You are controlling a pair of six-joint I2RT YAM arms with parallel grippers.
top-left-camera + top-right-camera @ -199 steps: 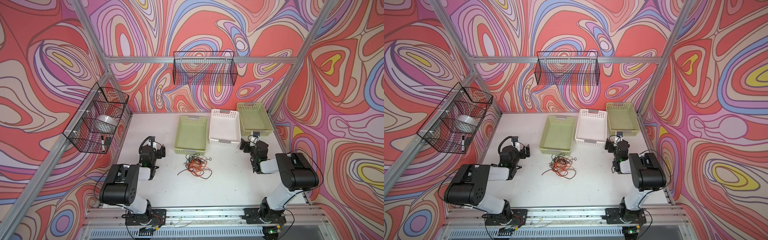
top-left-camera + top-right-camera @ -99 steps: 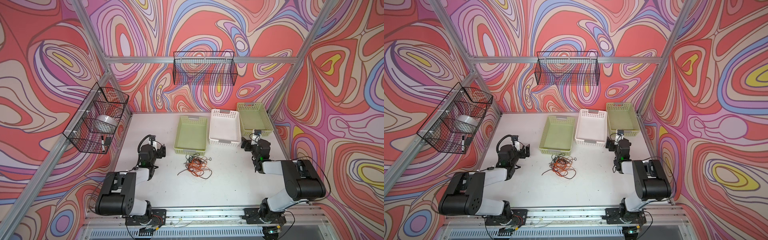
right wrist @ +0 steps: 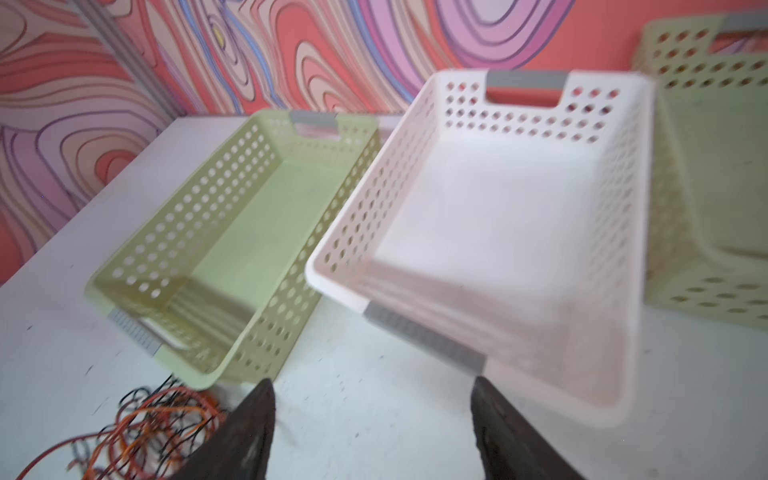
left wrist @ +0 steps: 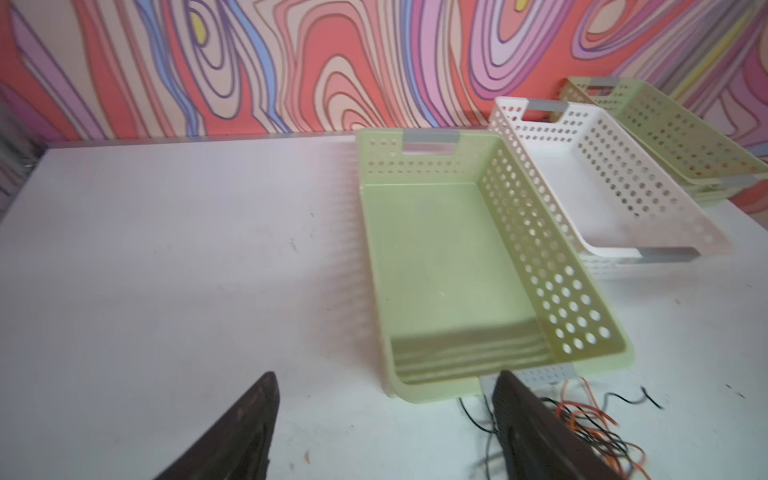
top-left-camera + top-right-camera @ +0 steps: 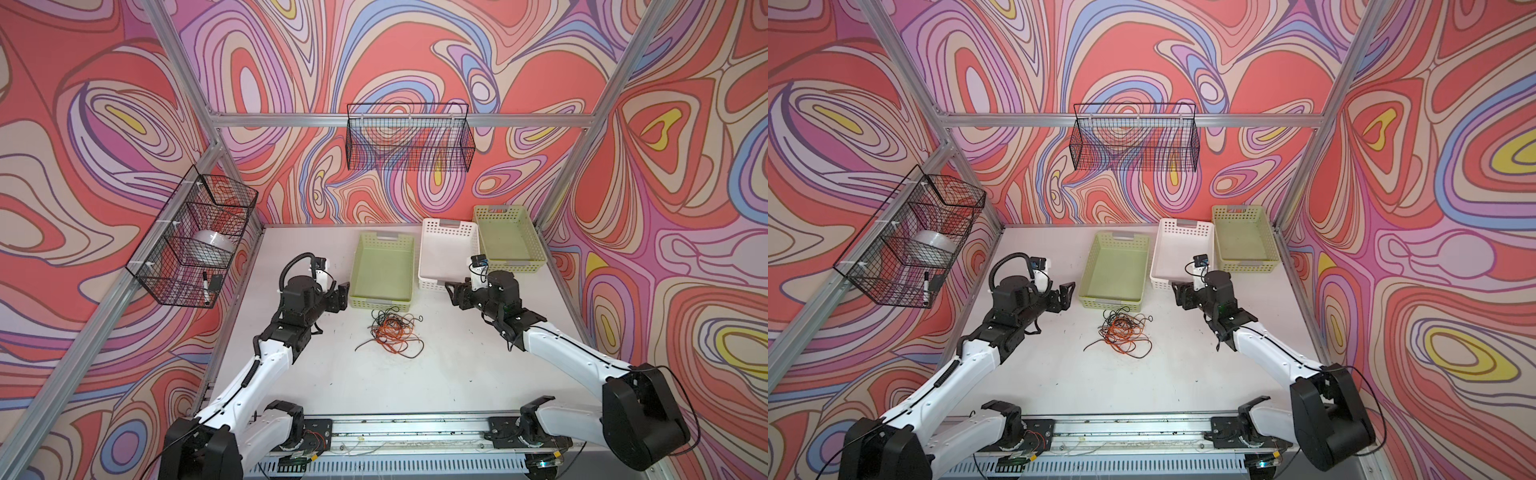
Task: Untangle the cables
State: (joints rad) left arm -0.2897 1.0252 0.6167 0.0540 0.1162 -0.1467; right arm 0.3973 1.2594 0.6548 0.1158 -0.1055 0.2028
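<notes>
Orange and dark cables (image 5: 390, 332) are lying at four o'clock from the left gripper (image 5: 341, 296) and eight o'clock from the right gripper (image 5: 454, 295); both are gaping wide, holding nothing.

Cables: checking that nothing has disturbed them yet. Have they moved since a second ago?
No. The cables lie unmoved, just in front of the leftmost green basket.
</notes>
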